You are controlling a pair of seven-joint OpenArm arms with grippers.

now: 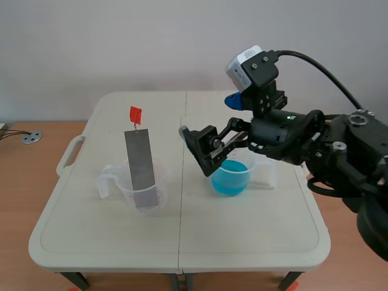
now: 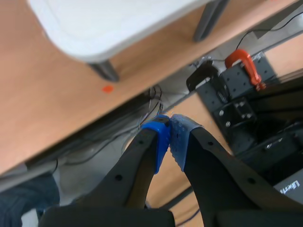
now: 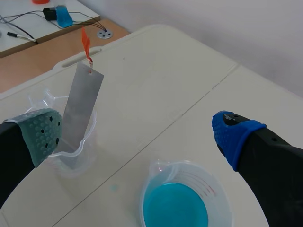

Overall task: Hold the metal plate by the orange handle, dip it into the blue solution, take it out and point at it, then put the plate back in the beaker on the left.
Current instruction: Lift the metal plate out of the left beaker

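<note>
Right gripper spread wide, empty, above blue solution; left gripper pinched closed

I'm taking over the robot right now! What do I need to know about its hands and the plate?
Left gripper: shut on nothing, off the table, aimed at the floor.
Right gripper: open, over the table near the blue solution.
Metal plate: stands in the left beaker, orange handle on top. The solution sits in the right beaker.
Done: seemingly nothing yet.
Left: grasp the handle, dip, lift out, point, return the plate.
</note>
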